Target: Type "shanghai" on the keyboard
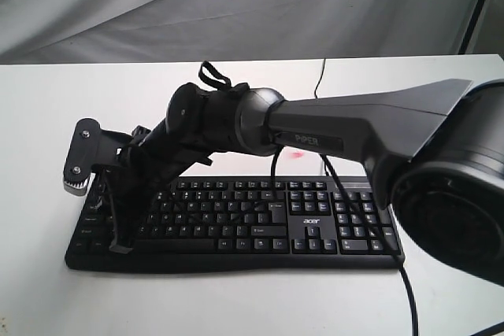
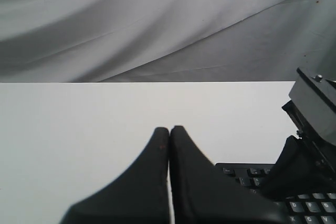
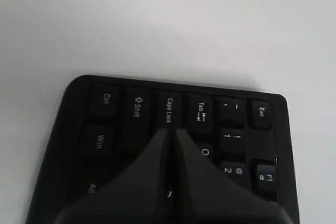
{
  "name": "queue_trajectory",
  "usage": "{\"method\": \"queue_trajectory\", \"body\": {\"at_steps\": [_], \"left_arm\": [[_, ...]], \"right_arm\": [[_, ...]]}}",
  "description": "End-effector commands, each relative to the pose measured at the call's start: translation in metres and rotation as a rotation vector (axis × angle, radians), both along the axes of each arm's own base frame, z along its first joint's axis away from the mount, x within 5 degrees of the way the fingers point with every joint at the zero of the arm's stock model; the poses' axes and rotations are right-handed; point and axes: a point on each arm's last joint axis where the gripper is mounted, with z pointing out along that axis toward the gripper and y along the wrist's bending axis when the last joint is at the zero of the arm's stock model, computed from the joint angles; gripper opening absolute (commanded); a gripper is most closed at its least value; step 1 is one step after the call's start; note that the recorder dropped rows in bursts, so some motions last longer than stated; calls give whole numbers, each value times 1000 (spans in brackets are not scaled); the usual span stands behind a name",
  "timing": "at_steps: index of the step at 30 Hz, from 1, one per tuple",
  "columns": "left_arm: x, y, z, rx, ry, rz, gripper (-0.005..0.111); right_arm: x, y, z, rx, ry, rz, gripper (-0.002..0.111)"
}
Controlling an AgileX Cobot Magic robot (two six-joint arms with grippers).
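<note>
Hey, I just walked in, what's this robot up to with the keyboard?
The robot's right arm stretches across the wide black wired keyboard on the white table. The right hand, fingers shut like a pointer, is down at the keyboard's left end, tips by the Caps Lock key; whether a key is pressed is unclear. The left hand, also shut, hovers over the table nearby.

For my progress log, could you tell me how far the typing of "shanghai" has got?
Done: cannot tell, since nothing shows which letters are in. In hand: the right gripper, shut, points at the key beside Caps Lock on the keyboard, where A should sit, so probably an "a". The left gripper, shut, hangs over the table off the keyboard's end. Left: at least the letters after it, unconfirmed.
</note>
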Motion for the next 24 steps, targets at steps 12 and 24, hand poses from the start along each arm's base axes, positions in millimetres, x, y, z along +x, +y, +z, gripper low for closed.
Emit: {"method": "queue_trajectory", "body": {"at_steps": [12,24], "left_arm": [[0,0,0,-5,1,-4,1],[0,0,0,-5,1,-4,1]], "right_arm": [[-17,-26,25,-64,-6,-29,0],[-33,-72,25,-99,61,-76,0]]}}
